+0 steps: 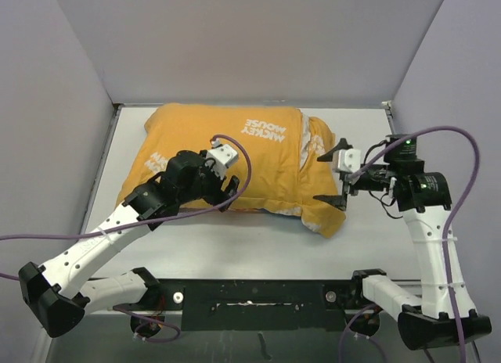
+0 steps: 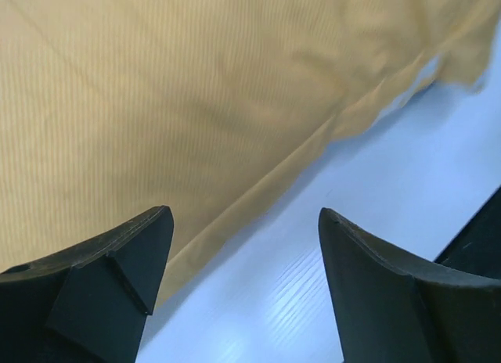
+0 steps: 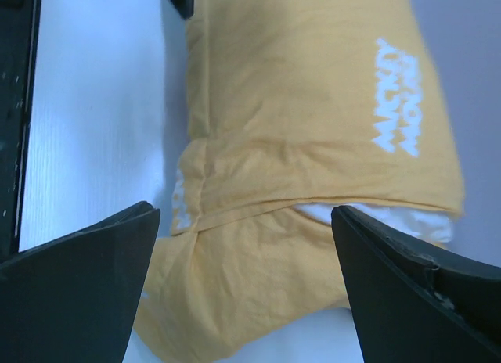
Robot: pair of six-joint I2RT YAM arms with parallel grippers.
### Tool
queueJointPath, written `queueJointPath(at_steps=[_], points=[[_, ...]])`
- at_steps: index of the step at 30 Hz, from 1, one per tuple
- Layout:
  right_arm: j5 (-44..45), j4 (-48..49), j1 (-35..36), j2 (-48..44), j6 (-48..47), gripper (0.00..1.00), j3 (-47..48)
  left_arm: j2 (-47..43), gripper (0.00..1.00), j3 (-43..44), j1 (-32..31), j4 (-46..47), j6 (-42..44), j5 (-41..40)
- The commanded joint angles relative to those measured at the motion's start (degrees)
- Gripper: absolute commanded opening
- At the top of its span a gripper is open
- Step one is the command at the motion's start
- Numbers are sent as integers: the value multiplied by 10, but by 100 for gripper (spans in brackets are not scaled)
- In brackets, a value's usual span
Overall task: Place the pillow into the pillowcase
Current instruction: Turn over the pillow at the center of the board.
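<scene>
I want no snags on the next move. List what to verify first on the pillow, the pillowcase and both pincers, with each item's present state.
1. Left pincer open and empty: ok, jaws apart at the near edge of the pillowcase.
2. Right pincer open and empty: ok, jaws apart, facing the open end.
3. Pillow fully covered: not ok, white shows at the open end.
4. Open-end flap lying smooth: not ok, it is bunched and folded.
5. Pillowcase wholly on the table: ok.
6. Pillow's far corners filling the pillowcase: cannot tell.
</scene>
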Motion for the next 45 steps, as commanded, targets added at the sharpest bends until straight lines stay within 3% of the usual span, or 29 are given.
queueJointPath(at_steps=[1, 6, 10, 12, 13, 14, 15, 16, 17, 19, 22, 26, 28, 30, 32, 33, 36, 37, 38, 41, 44, 45], points=[[128, -59, 69, 41, -182, 98, -102, -12, 80, -29, -35, -96, 297, -113], [304, 177, 102, 43, -62, 98, -233, -23, 96, -137, -33, 62, 545, -136], [406, 302, 124, 72, -31, 99, -312, 52, 96, -167, -14, 166, 595, -137], [446, 338, 139, 89, -31, 91, -329, 99, 92, -182, -2, 244, 613, -162], [451, 344, 141, 95, -24, 74, -326, 124, 82, -172, 3, 259, 613, -167], [444, 338, 142, 98, -6, 51, -313, 146, 64, -155, 9, 269, 608, -176], [413, 323, 141, 96, 15, 22, -291, 165, 36, -133, 14, 273, 600, -187], [379, 295, 140, 93, 32, 10, -268, 178, 7, -115, 19, 276, 587, -199], [338, 259, 140, 84, 40, 6, -240, 180, 0, -101, 21, 278, 582, -211], [233, 176, 139, 55, 45, 2, -177, 144, 0, -81, 10, 257, 579, -204], [57, -13, 137, 15, -50, 0, -53, 15, 0, -38, -45, 204, 560, -166], [-74, -161, 97, 35, -70, 0, 137, -117, 0, 42, -87, 207, 457, -132], [-83, -105, 68, 41, 3, 0, 177, -127, 0, 71, -90, 247, 423, -137], [-44, 15, 37, 41, 152, 0, 174, -94, 0, 108, -88, 261, 408, -150], [43, 129, 0, 48, 280, 0, 147, -7, 0, 154, -78, 246, 399, -172], [104, 171, -17, 54, 331, 0, 129, 40, 9, 184, -63, 217, 377, -174], [266, 206, -62, 101, 390, 9, 109, 192, 59, 323, 18, 91, 235, -115], [310, 199, -65, 120, 384, 18, 112, 241, 77, 370, 39, 46, 182, -105], [344, 188, -68, 134, 375, 35, 117, 285, 93, 421, 51, -2, 134, -111], [345, 163, -89, 138, 347, 76, 114, 352, 98, 548, 55, -127, 68, -144], [305, 185, -96, 94, 338, 99, 78, 299, 98, 506, 59, -102, 61, -118], [291, 190, -97, 77, 338, 98, 68, 267, 98, 473, 62, -80, 57, -100]])
